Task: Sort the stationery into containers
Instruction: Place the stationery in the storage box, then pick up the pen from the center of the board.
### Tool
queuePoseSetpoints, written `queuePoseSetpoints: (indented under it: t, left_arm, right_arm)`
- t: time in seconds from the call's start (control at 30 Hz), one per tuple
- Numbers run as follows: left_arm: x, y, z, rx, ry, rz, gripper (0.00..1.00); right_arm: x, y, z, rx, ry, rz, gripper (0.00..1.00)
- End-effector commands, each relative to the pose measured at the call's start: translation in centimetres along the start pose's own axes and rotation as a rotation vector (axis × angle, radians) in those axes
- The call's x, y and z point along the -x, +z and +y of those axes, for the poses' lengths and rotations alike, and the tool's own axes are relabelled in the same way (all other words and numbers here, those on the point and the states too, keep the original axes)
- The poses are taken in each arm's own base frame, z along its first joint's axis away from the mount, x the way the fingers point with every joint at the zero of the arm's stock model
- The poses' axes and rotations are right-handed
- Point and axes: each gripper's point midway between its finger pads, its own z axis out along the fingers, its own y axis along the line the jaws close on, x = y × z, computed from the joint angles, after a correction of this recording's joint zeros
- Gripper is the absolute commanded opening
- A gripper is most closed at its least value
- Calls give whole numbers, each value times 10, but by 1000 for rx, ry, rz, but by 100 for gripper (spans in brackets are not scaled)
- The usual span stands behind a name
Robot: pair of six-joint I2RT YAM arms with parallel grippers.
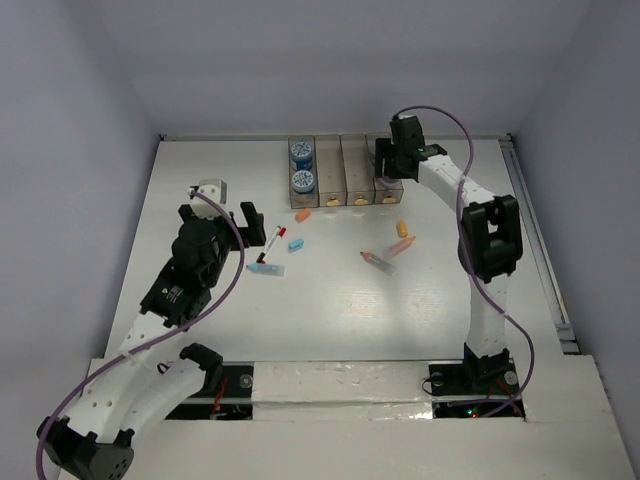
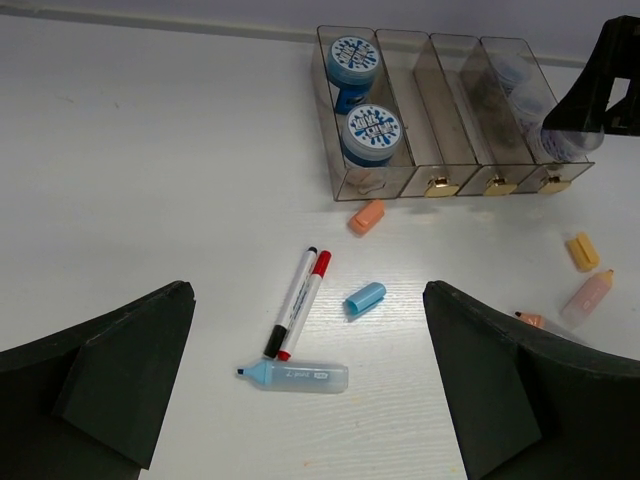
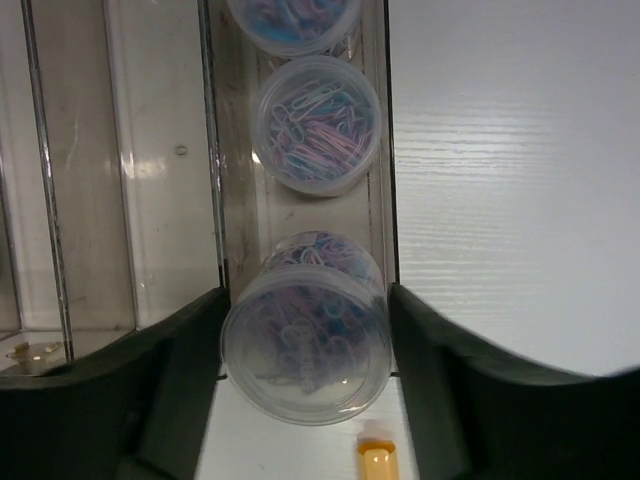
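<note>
We saw the right tool (image 3: pixel 305 352) gripping a paper-clip tub (image 3: pixel 305 330) over the rightmost bin (image 3: pixel 214 200), left tool (image 2: pixel 308 292) gaping, empty.

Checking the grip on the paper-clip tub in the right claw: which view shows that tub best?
Right wrist: the tub fills the space between the right claw's fingers, clips visible inside. Left wrist shows it small at the edge, partly behind the claw. Top external hardly shows it.
</note>
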Motion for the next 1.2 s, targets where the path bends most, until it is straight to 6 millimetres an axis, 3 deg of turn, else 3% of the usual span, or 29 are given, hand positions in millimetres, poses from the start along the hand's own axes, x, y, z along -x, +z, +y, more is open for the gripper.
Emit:
queuePoseSetpoints:
  t: [0.0,0.1,0.2,0.27,0.3,0.33,0.4,0.43,0.47,0.5,0.53,0.57,0.6,0.63,0.67,0.7,0.77,0.8,0.83,0.93,1.17]
  left_arm:
    - [8,4,-2,-8,-6,-33,99]
    - [4,7,-2,-6,-1,-15,99]
    - [-4,13,0,7,6,21,99]
    - [-10,18,1,13,10,46,98]
    - [-18,23,-2,0,16,78,96]
    - [-22,27,-1,3,18,99,94]
    - [-37,38,-3,-8,25,165,89]
    - [-45,41,-4,-10,33,198,88]
    - [-51,45,-6,-17,35,225,88]
    - [-67,52,-8,-25,43,287,87]
    - [-72,55,-11,-32,42,317,84]
    - [-79,57,-13,-42,42,343,83]
    - [-90,63,-16,-51,43,391,77]
    - [-98,66,-16,-47,45,421,74]
    - [-102,68,-16,-44,43,440,71]
    - [-109,73,-16,-35,45,466,64]
    - [-115,78,-15,-20,45,487,55]
    - [-123,83,-13,-6,52,512,51]
    - [-123,86,-14,-3,52,521,42]
    - [-136,95,-13,12,62,570,29]
    - [-161,109,-1,74,105,648,23]
  right_arm:
    - [26,-3,8,32,7,-61,83]
    - [42,-14,13,56,11,-94,100]
    - [56,-27,21,109,15,-135,100]
    - [70,-52,28,166,21,-179,100]
    - [59,-54,28,179,22,-174,100]
    - [71,-83,32,227,37,-222,100]
    - [74,-106,31,253,58,-289,99]
    - [39,-103,29,274,61,-228,99]
    - [46,-135,32,308,68,-290,99]
    - [44,-144,30,321,81,-324,96]
    - [10,-139,24,317,106,-271,95]
    - [2,-146,23,330,126,-282,93]
    - [9,-169,22,358,150,-344,89]
    - [0,-174,23,383,167,-337,88]
    - [-28,-168,20,386,194,-284,86]
    - [-25,-180,23,423,201,-322,83]
    - [-48,-178,26,454,210,-278,76]
    - [-52,-181,25,464,211,-281,62]
    - [-57,-182,27,476,214,-272,56]
    - [-72,-181,27,493,220,-258,42]
    - [-77,-193,35,569,225,-271,38]
